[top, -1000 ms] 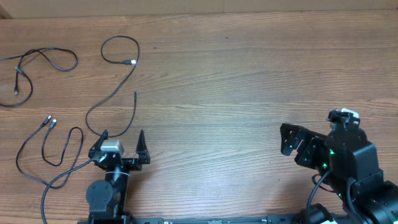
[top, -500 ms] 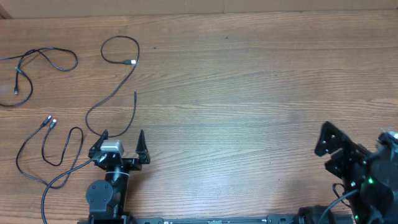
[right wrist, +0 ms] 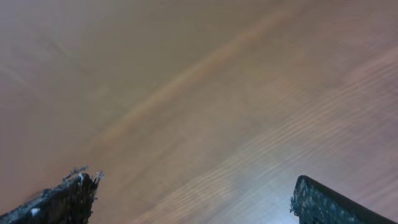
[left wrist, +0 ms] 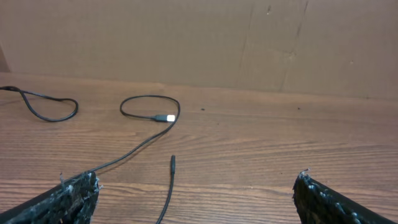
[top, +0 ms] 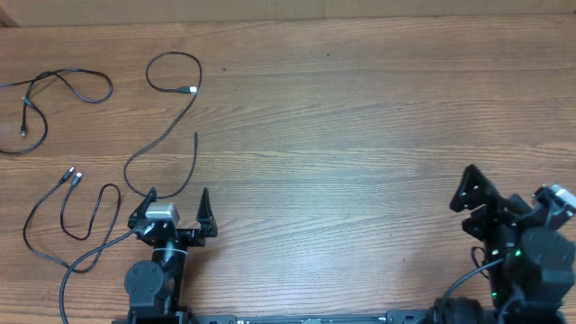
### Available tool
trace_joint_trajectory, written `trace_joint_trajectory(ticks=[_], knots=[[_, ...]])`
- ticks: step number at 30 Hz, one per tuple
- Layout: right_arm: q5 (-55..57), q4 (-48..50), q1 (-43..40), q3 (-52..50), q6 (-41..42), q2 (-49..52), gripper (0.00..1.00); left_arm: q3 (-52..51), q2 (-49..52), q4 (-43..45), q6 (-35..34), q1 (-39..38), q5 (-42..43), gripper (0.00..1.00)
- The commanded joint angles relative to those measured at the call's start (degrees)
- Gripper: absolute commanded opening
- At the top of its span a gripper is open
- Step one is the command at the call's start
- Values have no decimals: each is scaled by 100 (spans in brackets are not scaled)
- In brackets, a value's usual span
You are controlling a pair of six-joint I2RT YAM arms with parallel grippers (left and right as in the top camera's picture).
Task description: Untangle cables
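Observation:
Several thin black cables lie on the left part of the wooden table. One makes a loop ending in a silver plug (top: 189,90) (left wrist: 165,117); its black end (top: 195,137) (left wrist: 172,163) points away from my left gripper (top: 177,194) (left wrist: 193,185), and the cord runs back between the open fingers without touching them. A second cable (top: 27,103) (left wrist: 50,116) curls at the far left. A third, with two small plugs (top: 74,175), loops at the lower left beside the left arm. My right gripper (top: 475,200) (right wrist: 194,183) stands open over bare wood at the front right, far from the cables.
The left arm's base (top: 148,283) sits at the table's front edge, with the third cable's loop running beside it. The right arm's body (top: 526,261) fills the front right corner. A brown cardboard wall (left wrist: 199,37) stands behind the table.
The right arm has swung to the right, toward the front right corner, its gripper still open. The left arm and the cables have not moved.

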Motion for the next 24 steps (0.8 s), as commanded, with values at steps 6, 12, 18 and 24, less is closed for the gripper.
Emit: trace_joint_trajectory(ticks=[6,12,18,24], knots=[[-466,2151,503,-1998,-44,-1294,100,-42,-63,9,-57,31,-44,100],[-461,3152,551,-2911,-46,-1781,100,-42,-63,9,-57,31,-44,100],[-435,3224,551,-3309,-46,-1921,100,-42,-63,9,-57,31,-44,100],[-420,3333,551,-3547,-44,-2100,100,-42,-63,9,-57,31,-44,100]])
